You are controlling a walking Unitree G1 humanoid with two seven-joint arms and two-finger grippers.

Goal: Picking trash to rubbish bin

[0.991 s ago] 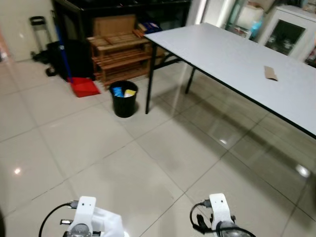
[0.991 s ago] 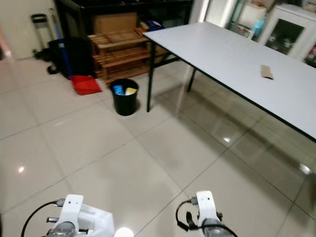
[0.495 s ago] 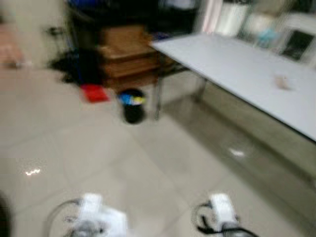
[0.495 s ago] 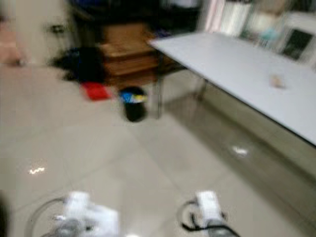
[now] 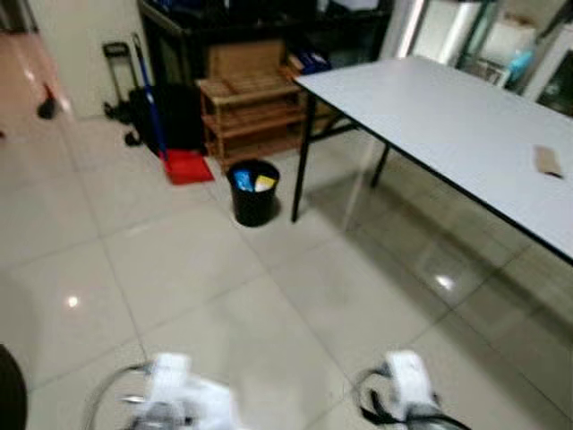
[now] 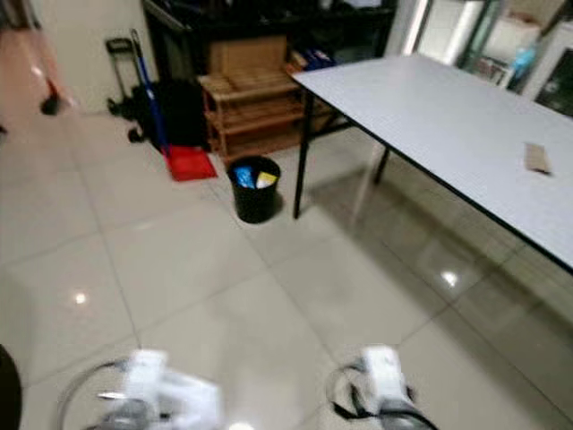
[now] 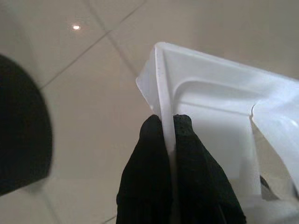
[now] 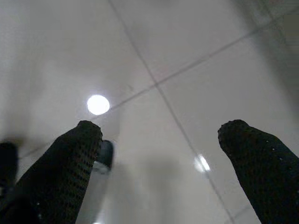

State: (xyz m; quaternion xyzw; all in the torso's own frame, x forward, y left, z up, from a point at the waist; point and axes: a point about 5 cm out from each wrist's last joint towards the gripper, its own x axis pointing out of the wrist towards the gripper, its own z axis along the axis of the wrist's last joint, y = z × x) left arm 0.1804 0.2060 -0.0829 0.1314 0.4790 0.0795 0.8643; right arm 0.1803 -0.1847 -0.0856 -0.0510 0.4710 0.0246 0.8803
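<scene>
From the head views, the black bin point(image 5: 253, 191) stands on the floor just beside the worktop point(image 5: 448, 116) leg, well ahead. In the left wrist view, the left end effector point(image 7: 169, 128) pinches a white plastic tray point(image 7: 219, 112). In the right wrist view, the right end effector point(image 8: 159, 140) hangs spread and empty. I judge this the carrying step; next, walk to the bin.

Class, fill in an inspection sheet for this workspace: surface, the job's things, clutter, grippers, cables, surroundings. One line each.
Surface: glossy tiled floor; light glare spots.
Job's things: black rubbish bin beside the table leg, blue and yellow trash inside; white plastic container.
Clutter: brown scrap on the grey table; red dustpan.
Grippers: left gripper pinches the container's rim; right gripper open over the floor.
Cables: black loops at both wrists.
Surroundings: wooden rack, hand trolley.
</scene>
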